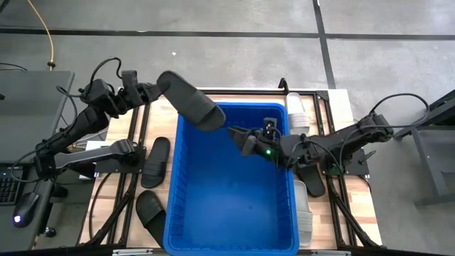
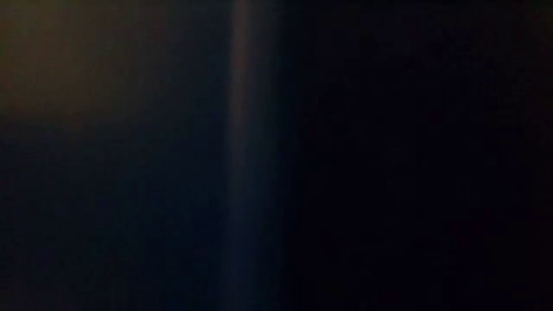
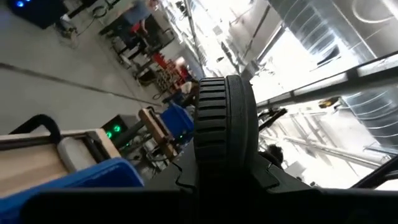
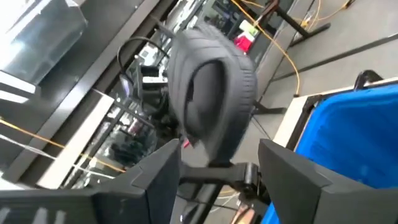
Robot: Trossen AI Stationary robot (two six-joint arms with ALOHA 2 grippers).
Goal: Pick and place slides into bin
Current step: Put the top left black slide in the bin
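Observation:
A black slide [image 1: 188,99] hangs over the far left corner of the blue bin [image 1: 185,213], with my left gripper [image 1: 153,89] shut on it. In the left wrist view the slide [image 3: 224,124] shows edge-on, its ribbed tread to the left. My right gripper [image 1: 236,134] hovers over the bin's far half. Its fingers [image 4: 155,180] stand open with nothing between them and point at the held slide [image 4: 211,93]. Two more black slides [image 1: 156,160] [image 1: 149,210] lie flat on the table left of the bin. The low view is dark. My left gripper pinches one end of the black slide [image 3: 225,163] between its two fingers, sole edge-on between them. The fingers come about level from the table's left side and lie along the slide. The slide sticks out past them toward the bin, lifted clear of everything.
White slides lie right of the bin at the far end [image 1: 295,107] and the near end [image 1: 303,213]. Another black slide [image 1: 313,179] lies under my right arm. Black frame rails [image 1: 135,142] run along both sides of the bin.

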